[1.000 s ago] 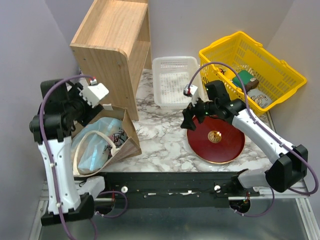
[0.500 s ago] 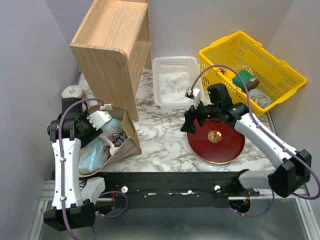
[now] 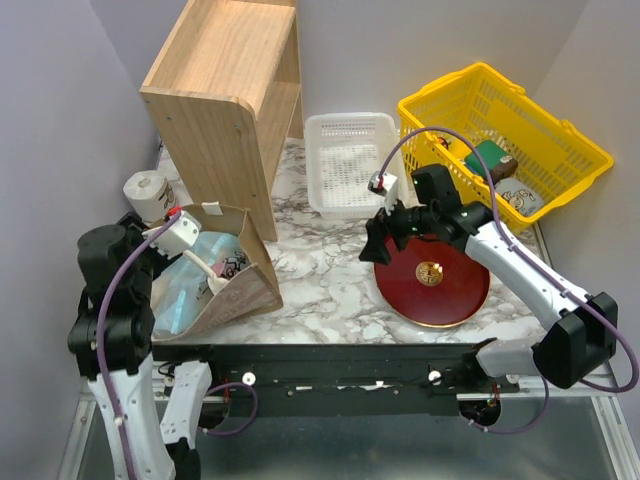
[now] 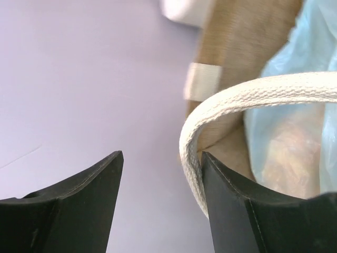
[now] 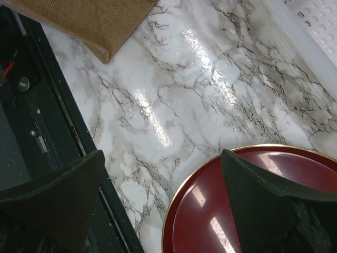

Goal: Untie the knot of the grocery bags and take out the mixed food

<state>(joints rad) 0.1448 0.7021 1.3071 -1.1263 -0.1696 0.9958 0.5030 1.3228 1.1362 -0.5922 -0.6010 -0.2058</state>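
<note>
Both your grippers gape: left gripper (image 4: 160,158) at the mouth of the paper bag (image 3: 245,290), a rope handle (image 4: 253,95) beside one finger, blue bag (image 4: 295,52) inside; right gripper (image 5: 162,158) hovers over the plate (image 3: 432,275) edge

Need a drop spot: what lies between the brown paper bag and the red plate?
Only bare marble table, from paper bag to red plate; top and right wrist views both show it.

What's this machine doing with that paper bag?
The left gripper is at the mouth of the brown paper bag, fingers open, with a cream rope handle beside one finger. The light blue plastic bag sits inside, nothing taken out yet. The right gripper hovers open and empty over the marble tabletop at the edge of the red plate.
</note>
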